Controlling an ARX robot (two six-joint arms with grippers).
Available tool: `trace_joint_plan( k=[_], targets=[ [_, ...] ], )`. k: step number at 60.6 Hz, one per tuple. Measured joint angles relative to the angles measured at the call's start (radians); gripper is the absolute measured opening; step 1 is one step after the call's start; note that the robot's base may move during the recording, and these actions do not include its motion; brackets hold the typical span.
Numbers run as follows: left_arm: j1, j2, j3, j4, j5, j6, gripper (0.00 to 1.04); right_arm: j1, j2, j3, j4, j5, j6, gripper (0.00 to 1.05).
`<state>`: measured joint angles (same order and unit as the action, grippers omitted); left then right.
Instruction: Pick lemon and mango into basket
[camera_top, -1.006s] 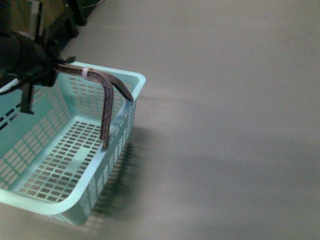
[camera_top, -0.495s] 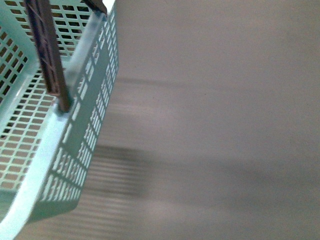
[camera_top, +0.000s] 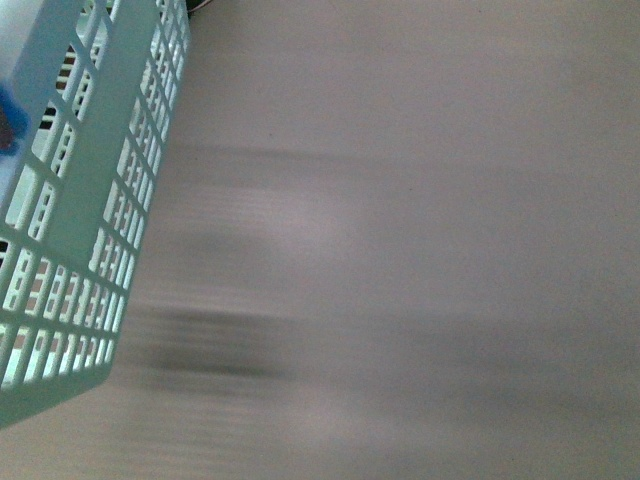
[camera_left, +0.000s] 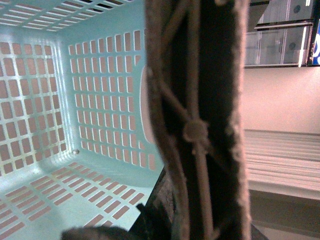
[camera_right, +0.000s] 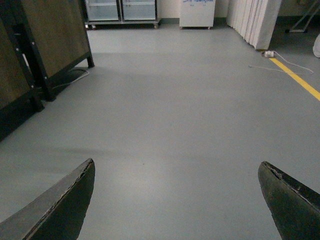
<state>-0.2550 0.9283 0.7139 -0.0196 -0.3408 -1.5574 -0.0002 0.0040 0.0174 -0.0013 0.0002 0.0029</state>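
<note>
My left gripper I cannot read. Its wrist camera is filled by the dark brown ribbed handle (camera_left: 200, 125) of the basket (camera_top: 100, 150), seen very close, so I cannot tell whether the gripper is clenched on it. Behind the handle I see the basket's turquoise slotted walls and floor. From the front camera the basket sits at the far left, tilted and motion-blurred, with bare grey floor (camera_top: 420, 250) to its right. My right gripper (camera_right: 176, 164) is released, its two dark fingers wide apart with only floor between them. Farther out on that side a wood-panelled cabinet (camera_right: 50, 35) stands at the left. Glass-fronted units (camera_right: 120, 10) line the far wall, and a yellow line (camera_right: 297, 80) runs along the floor at the right.
</note>
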Motion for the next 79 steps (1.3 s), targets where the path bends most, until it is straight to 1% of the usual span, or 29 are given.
trace_joint_plan(
  k=[79],
  targets=[
    [0.0, 0.001, 0.0, 0.0, -0.004, 0.001, 0.05, 0.0, 0.0, 0.0, 0.0, 0.0, 0.0, 0.96]
  ],
)
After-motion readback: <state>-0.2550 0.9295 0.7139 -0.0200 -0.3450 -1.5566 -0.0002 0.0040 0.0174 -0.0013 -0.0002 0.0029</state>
